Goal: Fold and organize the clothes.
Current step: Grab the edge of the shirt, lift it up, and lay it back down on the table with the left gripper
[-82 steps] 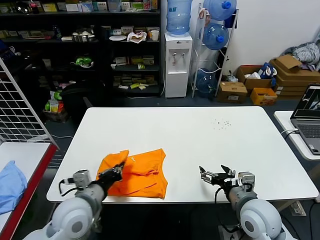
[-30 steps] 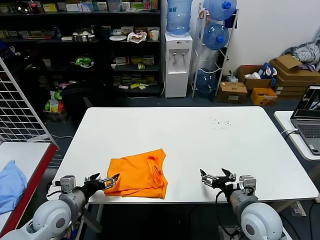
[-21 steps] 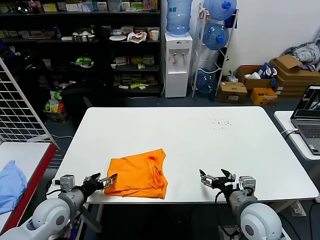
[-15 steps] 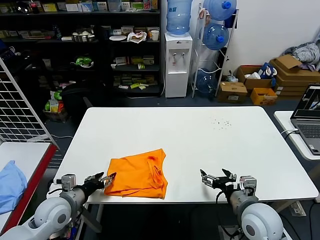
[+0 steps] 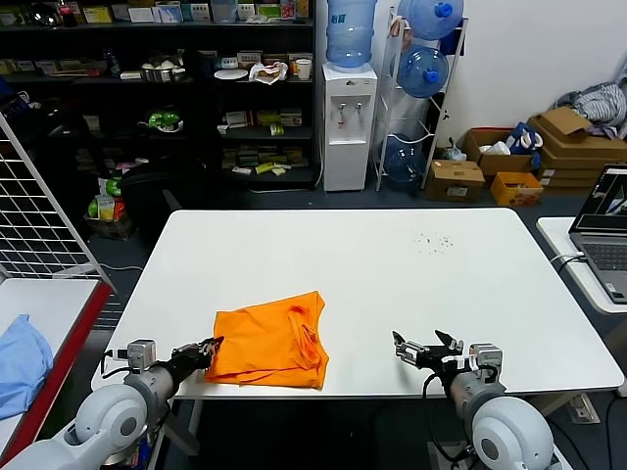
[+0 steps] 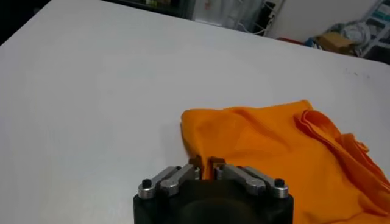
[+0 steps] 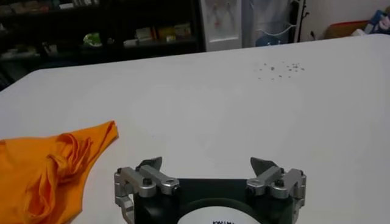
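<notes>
The orange T-shirt [image 5: 268, 338] lies folded into a rough square near the front edge of the white table [image 5: 392, 264], toward its left side, with the ribbed collar bunched at its right. The left gripper [image 5: 205, 350] sits low at the shirt's near-left corner, and the left wrist view shows its fingers [image 6: 195, 163] closing on the fabric's edge, not yet pinching it; this grip probably serves to lift that corner for another fold or to drag the bundle. The right gripper [image 5: 425, 349] waits well apart, to the right along the front edge, with its jaws spread wide and nothing between them.

The tabletop is smooth, with a few dark specks [image 5: 433, 241] far right. Beyond stand dark shelves [image 5: 147, 88], a water dispenser [image 5: 349, 122], spare bottles and cardboard boxes [image 5: 519, 157]. A laptop [image 5: 605, 230] sits at the right, and a light blue cloth [image 5: 20, 362] lies on a side table at the left.
</notes>
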`<state>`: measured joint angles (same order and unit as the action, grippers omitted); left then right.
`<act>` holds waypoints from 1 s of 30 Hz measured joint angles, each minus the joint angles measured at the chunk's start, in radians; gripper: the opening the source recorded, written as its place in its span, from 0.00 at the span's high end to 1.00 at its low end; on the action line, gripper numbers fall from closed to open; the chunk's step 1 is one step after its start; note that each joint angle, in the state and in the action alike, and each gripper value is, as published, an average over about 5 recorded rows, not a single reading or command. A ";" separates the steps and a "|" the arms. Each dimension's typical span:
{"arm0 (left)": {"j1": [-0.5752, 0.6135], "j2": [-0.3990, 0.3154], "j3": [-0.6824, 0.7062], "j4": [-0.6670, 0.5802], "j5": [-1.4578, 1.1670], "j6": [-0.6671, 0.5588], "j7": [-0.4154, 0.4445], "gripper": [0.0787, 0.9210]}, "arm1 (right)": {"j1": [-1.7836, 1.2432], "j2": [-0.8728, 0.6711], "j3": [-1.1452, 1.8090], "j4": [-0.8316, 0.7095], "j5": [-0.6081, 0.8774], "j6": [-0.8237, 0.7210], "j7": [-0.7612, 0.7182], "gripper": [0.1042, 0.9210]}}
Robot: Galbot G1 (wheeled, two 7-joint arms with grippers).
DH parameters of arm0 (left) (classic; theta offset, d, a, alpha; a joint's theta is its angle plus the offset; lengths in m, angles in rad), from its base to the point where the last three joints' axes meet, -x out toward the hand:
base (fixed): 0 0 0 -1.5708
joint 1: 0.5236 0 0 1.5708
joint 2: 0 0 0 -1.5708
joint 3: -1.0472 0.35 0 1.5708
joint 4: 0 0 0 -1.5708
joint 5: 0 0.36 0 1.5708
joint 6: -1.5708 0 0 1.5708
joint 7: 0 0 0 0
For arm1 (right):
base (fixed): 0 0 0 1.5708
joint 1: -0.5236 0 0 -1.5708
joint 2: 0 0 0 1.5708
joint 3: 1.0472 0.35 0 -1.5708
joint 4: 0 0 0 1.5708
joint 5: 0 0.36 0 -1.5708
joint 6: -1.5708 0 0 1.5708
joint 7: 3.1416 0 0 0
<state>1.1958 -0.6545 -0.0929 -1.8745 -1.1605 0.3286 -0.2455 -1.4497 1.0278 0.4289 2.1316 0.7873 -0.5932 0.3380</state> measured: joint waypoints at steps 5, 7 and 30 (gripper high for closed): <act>0.005 -0.003 -0.005 -0.011 0.000 -0.001 -0.011 0.98 | 0.004 0.000 -0.003 -0.003 0.000 0.001 0.000 0.00; 0.009 -0.003 -0.010 -0.019 0.001 -0.001 -0.017 0.98 | 0.005 -0.001 -0.004 -0.005 0.000 0.001 0.000 0.00; 0.061 0.140 -0.122 -0.247 -0.002 0.045 -0.149 0.98 | 0.052 -0.026 -0.035 -0.046 -0.016 0.041 -0.030 0.00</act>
<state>1.2571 -0.5146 -0.2146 -2.1217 -1.1627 0.3738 -0.3945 -1.3974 1.0017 0.3941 2.0861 0.7710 -0.5521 0.3078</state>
